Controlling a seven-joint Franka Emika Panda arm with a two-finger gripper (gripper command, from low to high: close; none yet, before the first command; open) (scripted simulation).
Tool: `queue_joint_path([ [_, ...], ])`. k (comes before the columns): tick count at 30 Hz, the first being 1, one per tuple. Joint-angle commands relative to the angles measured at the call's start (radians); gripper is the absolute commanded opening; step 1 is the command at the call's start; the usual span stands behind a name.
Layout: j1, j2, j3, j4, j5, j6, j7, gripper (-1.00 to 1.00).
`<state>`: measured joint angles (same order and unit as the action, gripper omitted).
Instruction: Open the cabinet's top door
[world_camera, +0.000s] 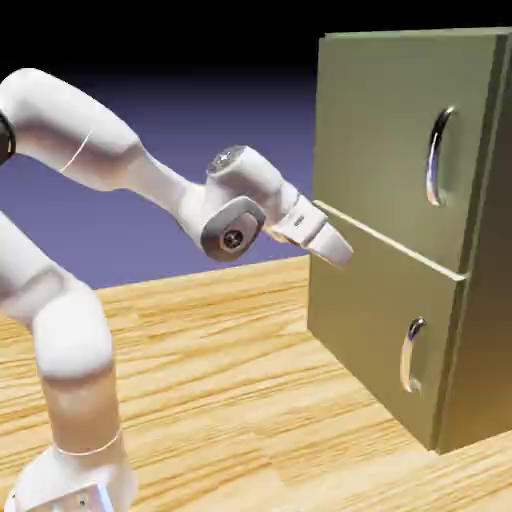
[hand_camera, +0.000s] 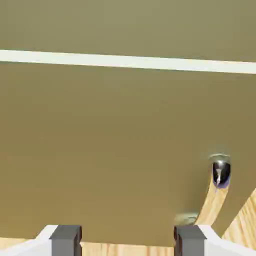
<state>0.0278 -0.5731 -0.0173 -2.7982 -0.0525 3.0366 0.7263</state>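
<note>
Exterior view puts your pincer (world_camera: 338, 250), jaws apart and empty, at the seam below the shut top door (world_camera: 400, 140) of the cabinet (world_camera: 480, 330) on the tabletop (world_camera: 230, 400); you're approaching, so next reach its long handle (world_camera: 436, 157).

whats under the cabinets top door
Directly below the top door, past a pale seam, sits the shorter lower door with its own small chrome handle. Both doors are shut, so whatever lies behind them is covered.
</note>
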Motion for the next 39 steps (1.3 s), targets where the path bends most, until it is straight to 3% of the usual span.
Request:
queue_joint_path([
  [1, 0.013, -0.003, -0.014, 0.010, -0.044, 0.000, -0.012, 0.00],
  [39, 0.510, -0.101, -0.558, 0.382, -1.696, -0.014, -0.475, 0.00],
])
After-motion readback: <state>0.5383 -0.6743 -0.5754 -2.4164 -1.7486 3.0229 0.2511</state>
